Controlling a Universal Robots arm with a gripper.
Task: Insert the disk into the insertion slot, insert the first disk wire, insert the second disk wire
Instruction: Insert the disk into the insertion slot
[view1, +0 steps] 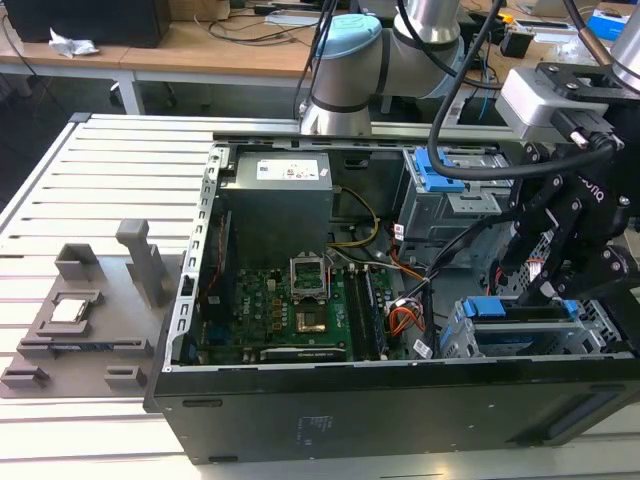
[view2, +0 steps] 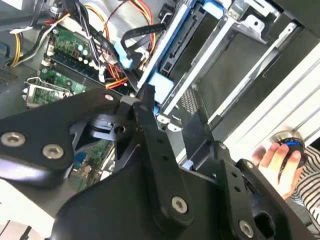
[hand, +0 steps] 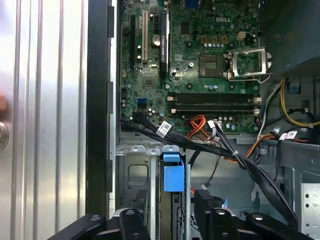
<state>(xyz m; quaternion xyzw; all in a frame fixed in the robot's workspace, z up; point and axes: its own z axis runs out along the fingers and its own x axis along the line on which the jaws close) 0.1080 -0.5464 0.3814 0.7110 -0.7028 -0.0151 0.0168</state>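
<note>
The disk (view1: 500, 307), seen edge-on by its blue carrier frame, stands in the insertion slot (view1: 458, 342). This slot is the low grey perforated cage in the near corner of the open computer case (view1: 300, 425), at the exterior view's right. The blue top edge of the frame shows at the cage's open top.

In the first wrist view, the blue tab of the disk (hand: 172, 172) rises between the grey sheet-metal walls of the slot (hand: 132, 175). In the second wrist view, the blue frame (view2: 161, 82) runs along the bright rails of the cage (view2: 220, 45).

The gripper (view1: 545, 290) hangs directly over the slot, close above the disk's upper edge. The jaws are open and stand free of the carrier.

Also inside the case:
- A green motherboard (view1: 280, 310) lies on the floor.
- A grey power supply (view1: 275, 195) sits at the far wall.
- A taller grey cage (view1: 455, 210) with a blue latch (view1: 435, 170) stands behind the slot.
- A black cable bundle (hand: 200, 147) crosses between the motherboard and the slot.

Outside the case, a grey fixture (view1: 75, 330) on the slatted table (view1: 110, 180) holds a small square chip (view1: 68, 310). In the second wrist view, a person's hand (view2: 275, 160) rests on a round knob (view2: 292, 145).
</note>
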